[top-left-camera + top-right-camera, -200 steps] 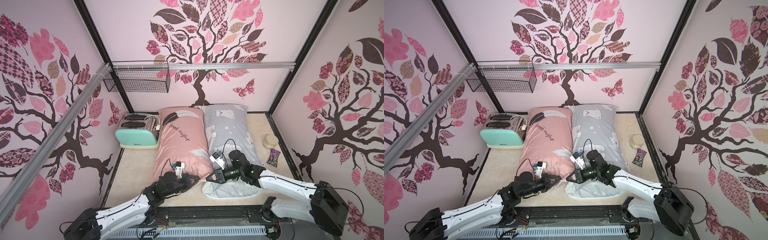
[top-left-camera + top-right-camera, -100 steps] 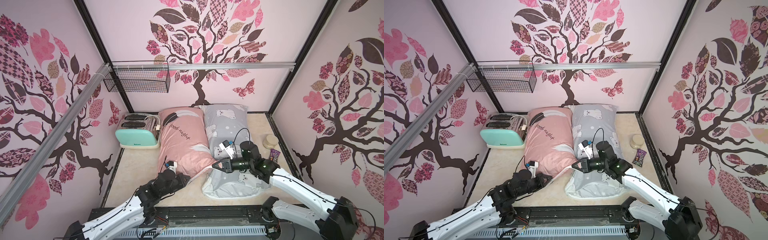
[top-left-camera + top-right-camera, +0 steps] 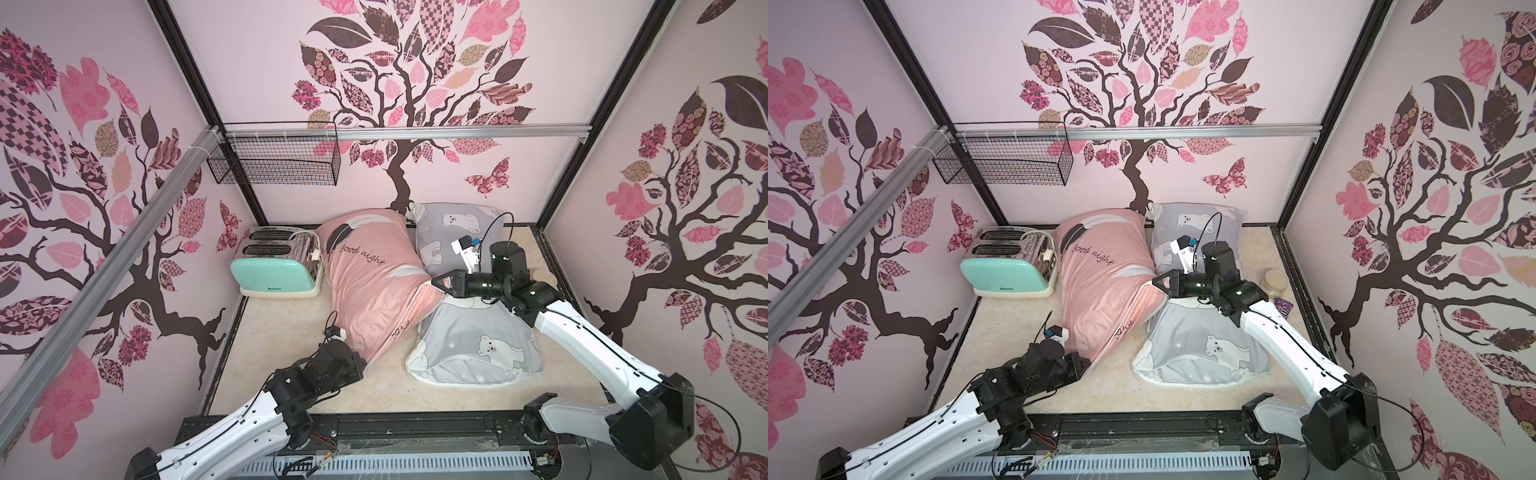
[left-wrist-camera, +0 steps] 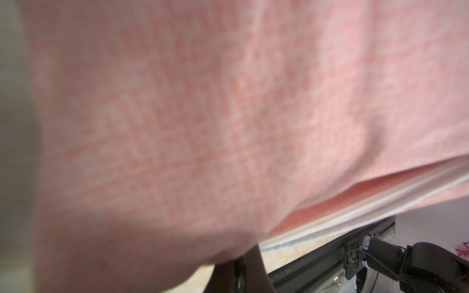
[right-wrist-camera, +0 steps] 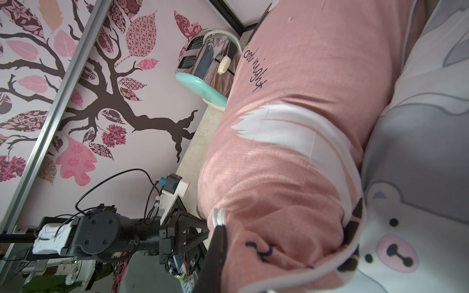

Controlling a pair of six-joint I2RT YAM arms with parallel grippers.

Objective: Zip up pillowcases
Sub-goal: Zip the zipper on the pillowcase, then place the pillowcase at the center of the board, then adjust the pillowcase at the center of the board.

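The pink pillowcase (image 3: 365,270) with "good night" script lies in the middle in both top views, its near end pulled taut between my two grippers. My left gripper (image 3: 362,365) (image 3: 1086,363) is shut on its near corner. In the left wrist view pink fabric (image 4: 203,114) fills the picture above the closed fingers (image 4: 251,269). My right gripper (image 3: 436,283) (image 3: 1156,283) is shut on the pillowcase's white-piped edge (image 5: 219,217), raised over the grey pillowcase (image 3: 473,345) (image 3: 1200,345) (image 5: 418,152) with polar bears, which lies flat to the right.
A mint toaster (image 3: 274,278) (image 3: 1005,274) stands at the pink pillowcase's left. A wire basket (image 3: 274,162) hangs on the back wall. A small jar (image 3: 1276,282) and a candy packet (image 3: 1283,307) sit by the right wall. Black frame posts mark the corners.
My right gripper has risen and moved toward the back with the pink pillowcase's corner, drawing the edge taut over the grey one. My left gripper has shifted to the left and slightly down.
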